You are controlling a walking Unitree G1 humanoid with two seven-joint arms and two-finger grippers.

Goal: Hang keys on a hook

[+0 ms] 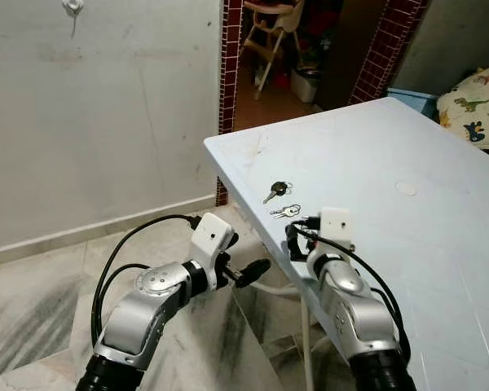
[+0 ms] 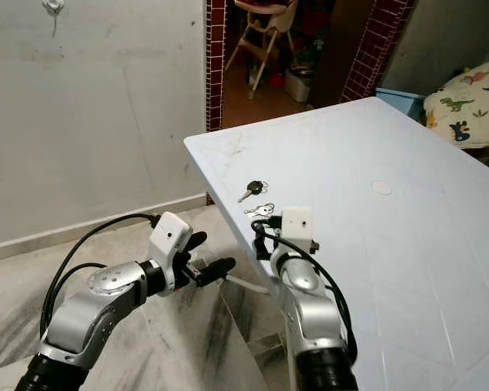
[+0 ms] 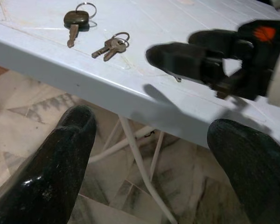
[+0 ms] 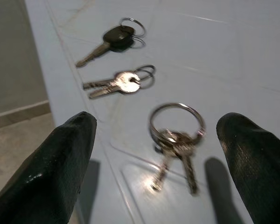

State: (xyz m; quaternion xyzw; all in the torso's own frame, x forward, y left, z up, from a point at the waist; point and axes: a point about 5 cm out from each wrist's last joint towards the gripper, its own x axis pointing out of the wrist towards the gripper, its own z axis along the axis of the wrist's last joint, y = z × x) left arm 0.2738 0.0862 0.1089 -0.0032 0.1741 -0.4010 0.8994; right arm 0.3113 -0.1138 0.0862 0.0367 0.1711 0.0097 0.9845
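Observation:
Three sets of keys lie near the left edge of the pale blue table [image 1: 407,244]: a black-headed key [image 1: 277,191], a silver pair [image 1: 285,212], and a bunch on a large ring [image 4: 175,135]. My right gripper [image 4: 156,122] is open just above the table, its fingers on either side of the ringed bunch without touching it. In the left eye view the right gripper [image 1: 297,236] sits just in front of the silver pair. My left gripper [image 1: 246,254] is open and empty, off the table edge, slightly above the tabletop's level. A white hook [image 1: 72,6] is high on the wall.
White table legs [image 3: 135,158] stand under the tabletop over the marble floor [image 1: 33,301]. A red-tiled doorway [image 1: 231,57] with a high chair [image 1: 273,32] lies behind. A dinosaur-print cushion [image 1: 477,102] and a blue bin [image 1: 411,98] sit past the table's far right.

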